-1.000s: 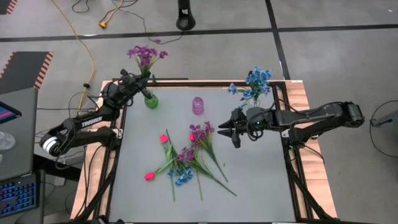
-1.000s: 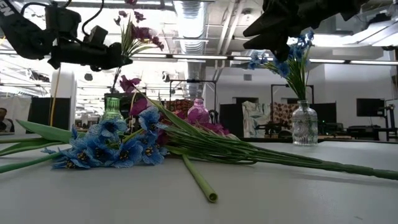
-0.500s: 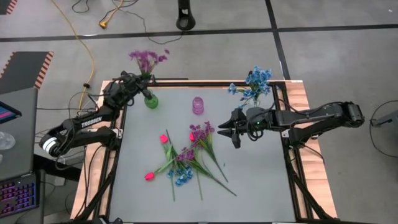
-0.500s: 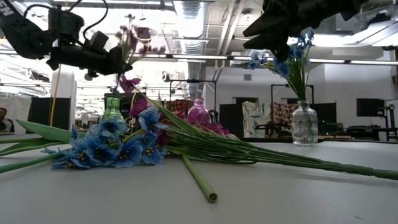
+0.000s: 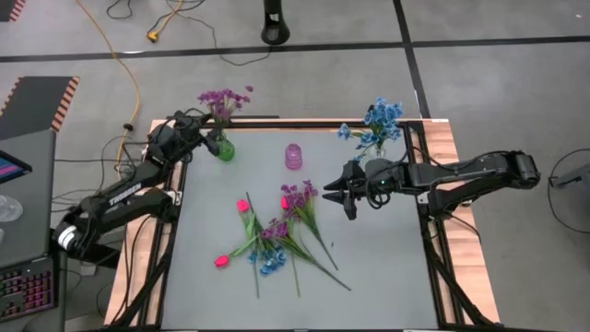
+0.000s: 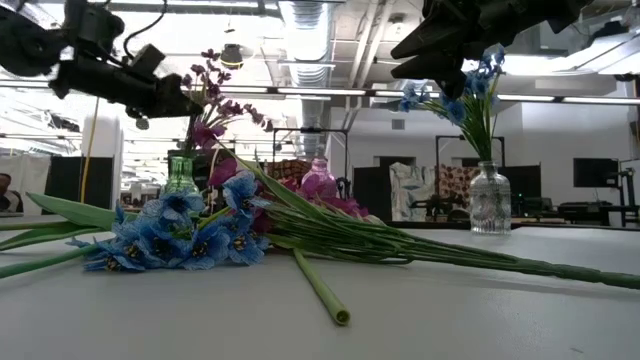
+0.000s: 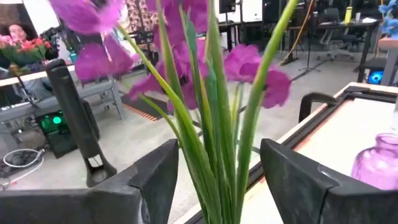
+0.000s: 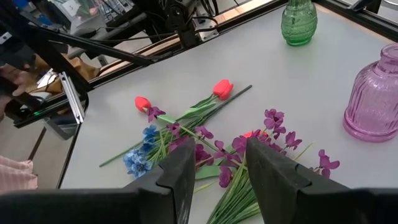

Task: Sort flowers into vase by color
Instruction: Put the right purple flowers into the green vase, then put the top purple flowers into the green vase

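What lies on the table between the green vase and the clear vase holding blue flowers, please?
A pink-purple glass vase stands empty between the green vase and the clear vase. The high view shows it best; the rest of that stretch is bare tabletop.

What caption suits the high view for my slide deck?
Left gripper open at the green vase holding purple flowers; right gripper open above loose flowers.

Left gripper (image 5: 205,138) is hanging out at the table's far left corner, fingers (image 7: 158,177) spread wide apart; right gripper (image 5: 334,195) is hovering mid-table off its outstretched arm, jaws sitting partly open.
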